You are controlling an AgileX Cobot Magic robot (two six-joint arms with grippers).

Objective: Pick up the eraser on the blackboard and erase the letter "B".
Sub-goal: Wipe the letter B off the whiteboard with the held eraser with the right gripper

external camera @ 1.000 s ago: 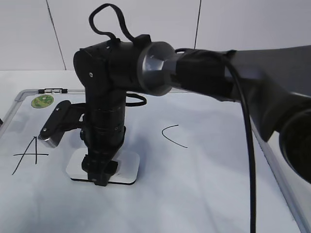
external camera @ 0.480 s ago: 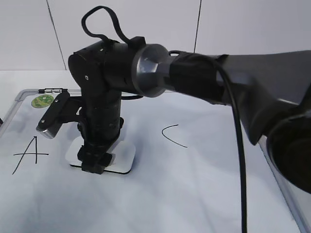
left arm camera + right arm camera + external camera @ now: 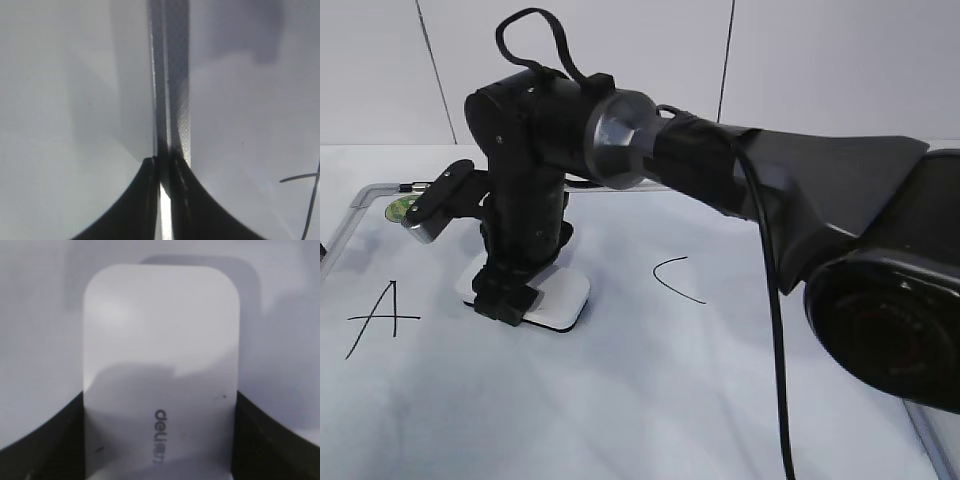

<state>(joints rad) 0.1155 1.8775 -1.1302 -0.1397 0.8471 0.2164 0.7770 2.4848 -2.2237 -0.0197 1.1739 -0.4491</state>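
Note:
The white eraser lies flat on the blackboard between the black "A" and the curved "C". My right gripper reaches across from the right, points down and is shut on the eraser's long sides. In the right wrist view the eraser sits between the dark fingers of that gripper, grey lettering upward. No letter "B" shows; the arm and eraser cover that spot. My left gripper is shut and empty over the board's grey frame.
The round green sticker sits at the board's far left corner, partly behind the right wrist camera. The right arm's bulky links fill the right of the exterior view. A black marker stroke shows at the left wrist view's right edge.
My right gripper has slid the eraser left and toward the board's far side, turning slightly. No letter shows where the eraser was.

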